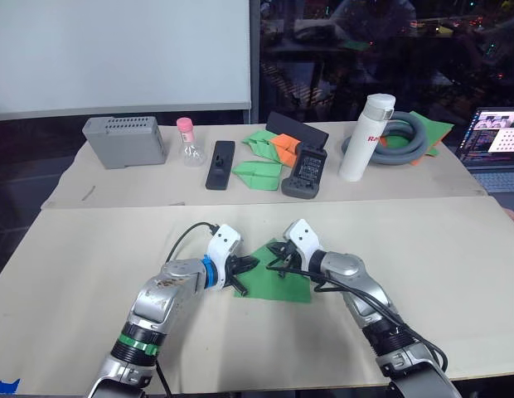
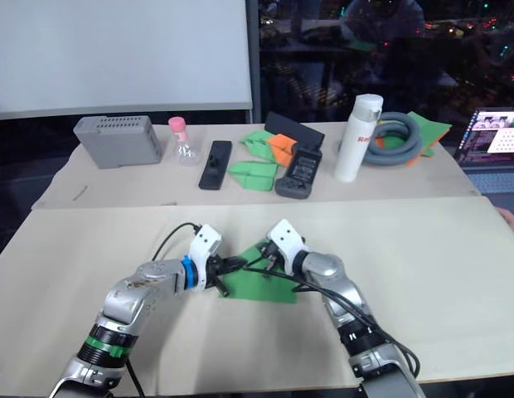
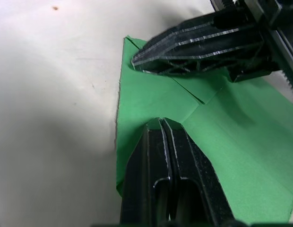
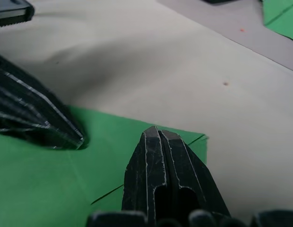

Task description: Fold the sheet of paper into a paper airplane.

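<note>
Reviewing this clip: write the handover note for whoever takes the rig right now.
Left claw: shut, tips pressing on the sheet of paper.
Right claw: shut, tips pressing the same sheet near its far corner.
Sheet: lying flat on the near table between both claws.
Done: a corner flap is folded over, with creases showing.
Left: all remaining folds; no dart shape yet.

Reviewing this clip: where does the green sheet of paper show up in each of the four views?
Left eye view: sheet of paper on the near table, low centre, between the two tools.
Right eye view: sheet at low centre.
Left wrist view: sheet under both tools.
Right wrist view: sheet beneath both tools.
Shared landmark: the folded flap's crease, near the right tool.
</note>
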`<state>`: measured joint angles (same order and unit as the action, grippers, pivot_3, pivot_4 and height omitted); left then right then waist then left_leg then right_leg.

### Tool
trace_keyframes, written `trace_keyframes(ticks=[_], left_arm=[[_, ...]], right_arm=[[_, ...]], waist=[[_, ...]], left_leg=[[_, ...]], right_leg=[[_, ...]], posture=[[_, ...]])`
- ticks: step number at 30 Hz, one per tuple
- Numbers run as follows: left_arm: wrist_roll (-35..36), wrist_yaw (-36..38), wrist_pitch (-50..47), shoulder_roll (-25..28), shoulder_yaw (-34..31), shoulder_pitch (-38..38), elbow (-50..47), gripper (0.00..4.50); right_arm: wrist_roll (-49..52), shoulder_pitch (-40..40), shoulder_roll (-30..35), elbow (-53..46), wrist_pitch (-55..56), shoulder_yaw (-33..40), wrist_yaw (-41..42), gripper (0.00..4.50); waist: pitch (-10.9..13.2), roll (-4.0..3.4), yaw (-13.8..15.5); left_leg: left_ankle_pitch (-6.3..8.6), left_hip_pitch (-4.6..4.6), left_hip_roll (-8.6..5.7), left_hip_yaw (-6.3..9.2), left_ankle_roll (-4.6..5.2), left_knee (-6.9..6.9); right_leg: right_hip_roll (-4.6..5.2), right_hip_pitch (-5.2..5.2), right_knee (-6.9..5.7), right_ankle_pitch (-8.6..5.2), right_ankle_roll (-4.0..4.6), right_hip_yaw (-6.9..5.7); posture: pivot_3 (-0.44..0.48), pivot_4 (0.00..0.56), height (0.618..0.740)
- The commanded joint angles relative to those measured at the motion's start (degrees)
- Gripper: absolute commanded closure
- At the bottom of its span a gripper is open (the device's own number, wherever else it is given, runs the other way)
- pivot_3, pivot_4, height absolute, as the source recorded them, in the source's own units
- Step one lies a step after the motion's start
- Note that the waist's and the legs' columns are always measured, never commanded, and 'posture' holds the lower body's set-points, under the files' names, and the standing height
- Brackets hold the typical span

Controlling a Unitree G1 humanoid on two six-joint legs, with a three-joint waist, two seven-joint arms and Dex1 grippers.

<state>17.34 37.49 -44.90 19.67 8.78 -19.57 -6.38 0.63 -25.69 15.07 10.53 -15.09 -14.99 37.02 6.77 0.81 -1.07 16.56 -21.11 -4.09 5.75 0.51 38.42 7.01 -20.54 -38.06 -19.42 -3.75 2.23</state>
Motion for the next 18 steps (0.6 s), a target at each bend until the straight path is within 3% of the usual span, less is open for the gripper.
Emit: trace_keyframes(ticks=[1, 9, 18], left_arm=[[1.1, -2.3, -4.4, 1.5, -3.6, 2.5, 1.0, 4.45], [4.0, 1.0, -8.6, 11.7, -4.8, 7.6, -8.0, 4.45], [8.1, -2.5, -7.1, 3.2, -7.4, -1.3, -9.0, 4.45]], right_arm=[[-1.6, 1.2, 1.0, 0.9, -0.3, -1.5, 0.8, 4.50], [-1.4, 1.0, 0.9, 1.4, -1.1, -2.3, 0.7, 4.50], [-0.1, 0.4, 1.7, -0.4, -2.2, -0.9, 1.5, 4.50]], waist=[[0.0, 0.00, -0.1], [0.0, 0.02, -1.1], [0.1, 0.23, -0.5]], left_leg=[[0.00, 0.02, 0.00, 0.00, -0.01, -0.04], [-0.06, 0.30, 0.04, 0.01, -0.11, -0.42], [-0.13, 0.02, 0.02, 0.00, -0.22, -0.41]], right_leg=[[-0.02, -0.03, 0.00, 0.00, 0.00, 0.02], [-0.09, -0.05, 0.01, 0.00, 0.00, 0.19], [-0.09, -0.33, 0.02, 0.00, 0.00, 0.20]], posture=[[0.000, 0.150, 0.740], [0.000, 0.150, 0.740], [0.000, 0.150, 0.740]])
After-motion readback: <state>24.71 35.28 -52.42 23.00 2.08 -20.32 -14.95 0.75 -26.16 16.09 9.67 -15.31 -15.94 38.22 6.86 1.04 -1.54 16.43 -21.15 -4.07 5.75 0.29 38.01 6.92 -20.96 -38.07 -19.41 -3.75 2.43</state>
